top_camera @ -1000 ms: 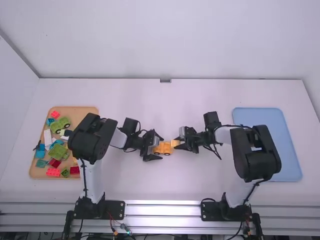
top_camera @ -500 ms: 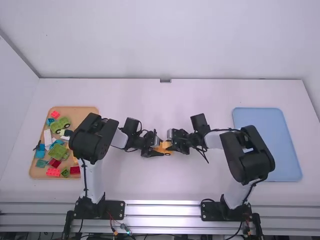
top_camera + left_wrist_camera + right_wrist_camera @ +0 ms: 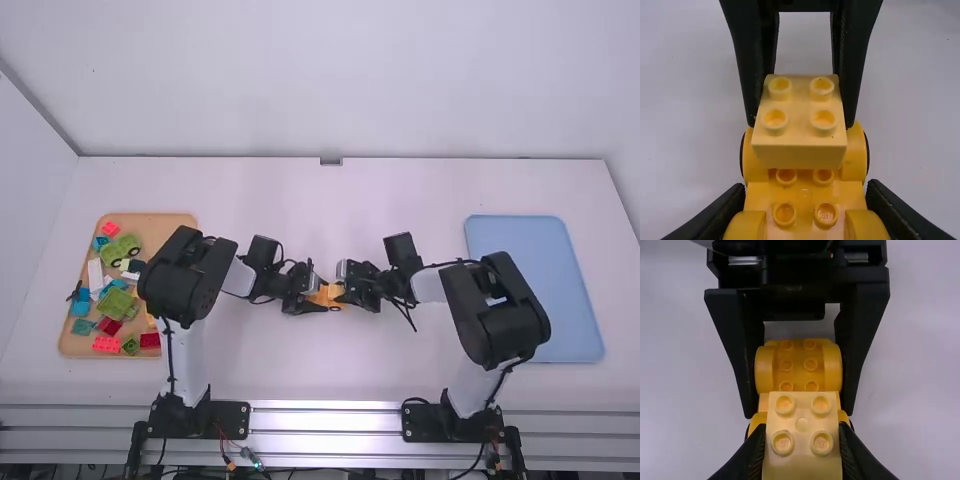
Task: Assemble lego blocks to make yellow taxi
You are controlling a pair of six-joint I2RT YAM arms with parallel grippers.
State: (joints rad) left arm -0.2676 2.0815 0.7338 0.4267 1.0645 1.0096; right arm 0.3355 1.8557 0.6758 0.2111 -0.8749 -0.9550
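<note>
High view: L gripper [image 3: 318,298] clamps yellow chassis [image 3: 805,195] from 9 o'clock, R gripper [image 3: 345,290] pinches pale-yel. blk [image 3: 802,425] from 3 o'clock. Blk's over chassis, contact unclear.

White worktop [image 3: 330,200] before me: a tan tray [image 3: 165,225] lies directly on it at my left, a blue tray [image 3: 565,290] at my right.

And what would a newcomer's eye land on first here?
The pale yellow 2x2 brick, pinched in the right gripper mid-table, right over the deeper yellow wheeled base that the left gripper grips. Next, the tan tray of mixed bricks at far left, with two green toy vehicles, then the plain blue tray at far right.
</note>
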